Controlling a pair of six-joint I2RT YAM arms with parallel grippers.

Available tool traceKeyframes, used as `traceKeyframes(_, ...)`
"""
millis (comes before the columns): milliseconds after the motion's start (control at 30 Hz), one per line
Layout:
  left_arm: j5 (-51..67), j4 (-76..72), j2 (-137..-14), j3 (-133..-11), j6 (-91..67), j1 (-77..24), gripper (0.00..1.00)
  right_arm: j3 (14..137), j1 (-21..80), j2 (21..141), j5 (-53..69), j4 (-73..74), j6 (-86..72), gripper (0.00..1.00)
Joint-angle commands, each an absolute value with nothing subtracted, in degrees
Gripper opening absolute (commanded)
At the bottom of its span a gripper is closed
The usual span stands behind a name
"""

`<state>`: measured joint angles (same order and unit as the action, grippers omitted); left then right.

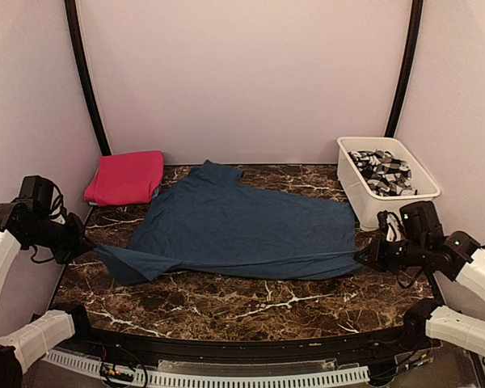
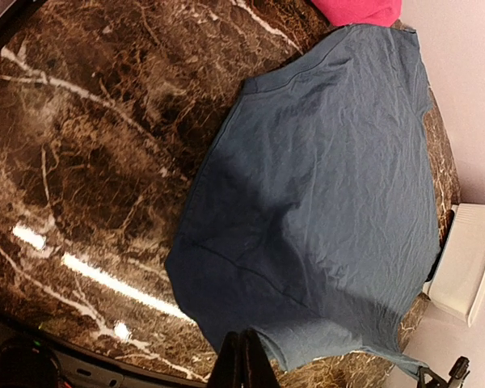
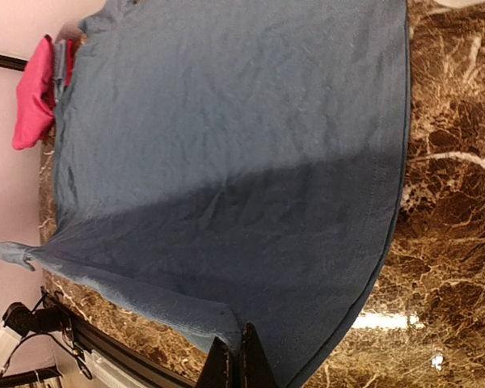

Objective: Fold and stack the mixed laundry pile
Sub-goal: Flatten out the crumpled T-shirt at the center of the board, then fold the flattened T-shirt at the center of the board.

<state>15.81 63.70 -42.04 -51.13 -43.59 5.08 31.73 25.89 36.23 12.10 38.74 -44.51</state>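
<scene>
The shirt (image 1: pixel 242 226) is spread out in the middle of the table (image 1: pixel 226 305), its near side lifted. Our left gripper (image 1: pixel 87 241) at nine o'clock and right gripper (image 1: pixel 362 257) at three each pinch a corner. If we tug unevenly, a corner may slip out and the shirt may bunch up.

My top camera looks down from above the near edge over the whole table (image 1: pixel 226 307). Both wrist cameras sit close and low, facing inward; all three views share the blue garment (image 1: pixel 242 226).
</scene>
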Motion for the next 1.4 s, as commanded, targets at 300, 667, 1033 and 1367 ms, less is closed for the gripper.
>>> traceKeyframes(300,12.71,39.07,-71.71,-60.85,-35.5,-3.3,0.0,33.4,25.32,51.46,3.76,30.05,-44.28,0.0)
traceKeyframes(667,8.6,34.45,-96.7,-79.32,-26.75,-11.7,0.0,36.23,20.66,62.06,4.28,23.09,-39.25,0.0)
traceKeyframes(1033,6.86,33.41,-109.54,-88.97,-23.53,-14.4,0.0,35.13,17.23,67.5,6.17,19.64,-36.52,0.0)
traceKeyframes(1367,5.88,33.95,-113.25,-94.47,-21.57,-14.59,0.01,36.87,17.18,73.8,5.85,17.98,-34.34,0.0)
